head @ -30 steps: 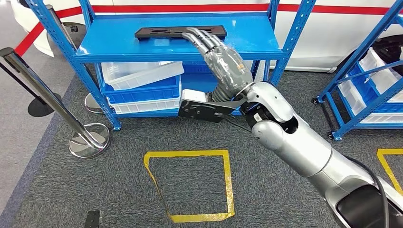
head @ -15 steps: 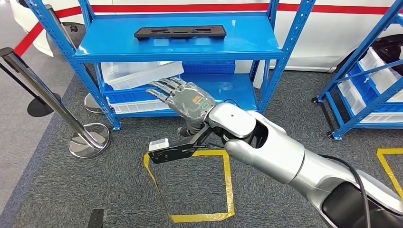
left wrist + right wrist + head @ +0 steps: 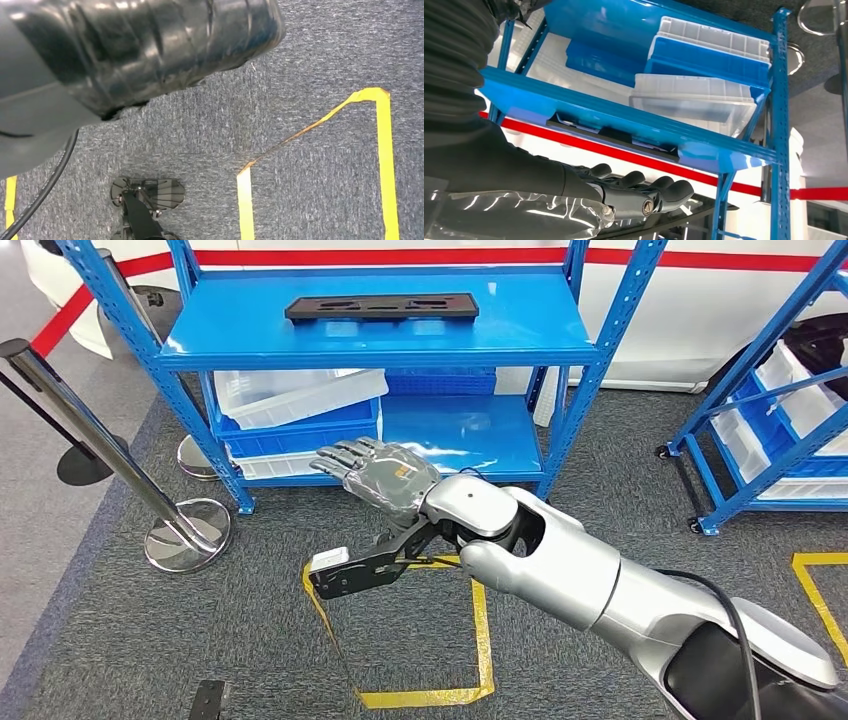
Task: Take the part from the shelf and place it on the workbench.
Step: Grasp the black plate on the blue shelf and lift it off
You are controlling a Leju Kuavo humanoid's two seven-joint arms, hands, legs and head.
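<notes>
Head view, part: you see the black part (image 3: 381, 308) lying flat on the top shelf (image 3: 250, 335) of the blue rack, about midway between the shelf's front and back edges and between its side edges.
Head view, right hand: your right hand (image 3: 380, 471) hangs in front of the rack's lower level, well below the top shelf, fingers stretched out and apart, grasping nothing.
Head view, surroundings: clear and blue bins (image 3: 296, 405) sit on the lower shelf at its left end; a yellow tape square (image 3: 478, 610) marks the carpet under the arm; a steel stanchion (image 3: 185, 535) stands left of the rack.
Left wrist view, left hand: you get a dark ribbed cover above grey carpet and yellow tape; whether the left hand is open or closed cannot be told.
Right wrist view, right hand: the dark fingers (image 3: 659, 192) lie extended side by side, empty, apart from the part (image 3: 614, 136) on the shelf.
</notes>
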